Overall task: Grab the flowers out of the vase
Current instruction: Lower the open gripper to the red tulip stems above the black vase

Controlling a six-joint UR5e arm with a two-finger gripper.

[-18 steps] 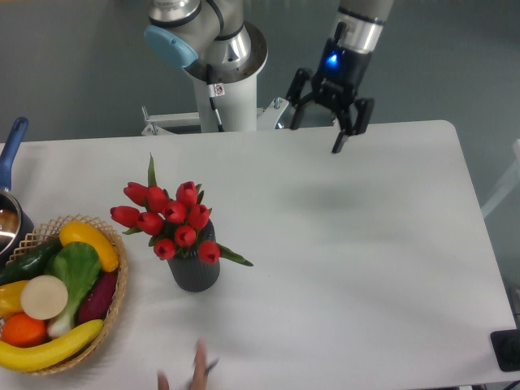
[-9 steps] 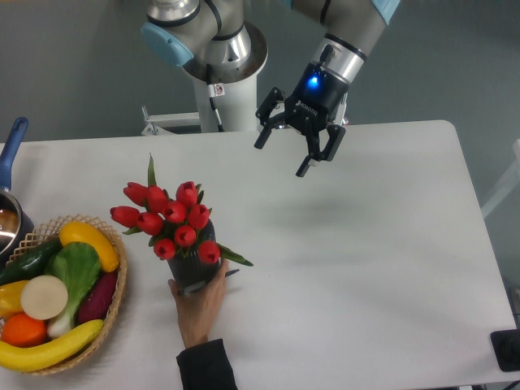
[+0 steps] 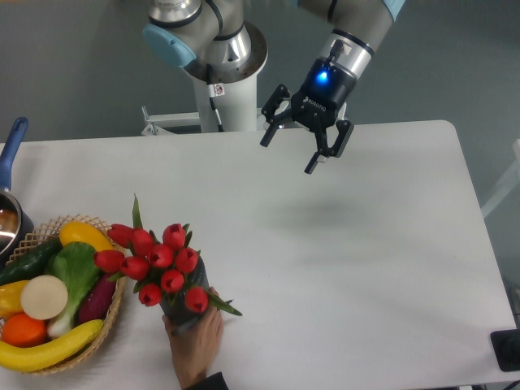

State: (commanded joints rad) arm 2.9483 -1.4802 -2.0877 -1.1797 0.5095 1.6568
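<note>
Starting at the bottom edge of the frame, left of centre: a human hand (image 3: 195,341) wrapped around the vase (image 3: 185,307), only a sliver of dark ribbed wall visible between fingers and blooms. Sitting in that vase, lower left of the frame, the flowers (image 3: 156,260): red tulip buds bunched tight, spreading wider than the vase, one long leaf (image 3: 136,213) pointing up, another (image 3: 223,305) jutting lower right. Touching or nearly touching the wicker basket (image 3: 120,286) of fruit and vegetables at the left edge; cannot tell which. Further left, at the frame's edge, part of a pot with a blue handle (image 3: 11,146).

Judging the bunch as light, probably springy in the stems and soft in the heads, easily crushed or splayed by a hard pinch. Best taken around the gathered stems just under the buds, above the vase mouth, closing gently; stems hidden here by blooms and hand, so exact spot hard to fix. Likely to drag the vase along unless it is held down, and a person's fingers so close call for caution.

Farther back, upper centre-right: gripper (image 3: 307,145), fingers spread apart and empty, hanging above the white table (image 3: 366,260), well apart from the flowers.
</note>
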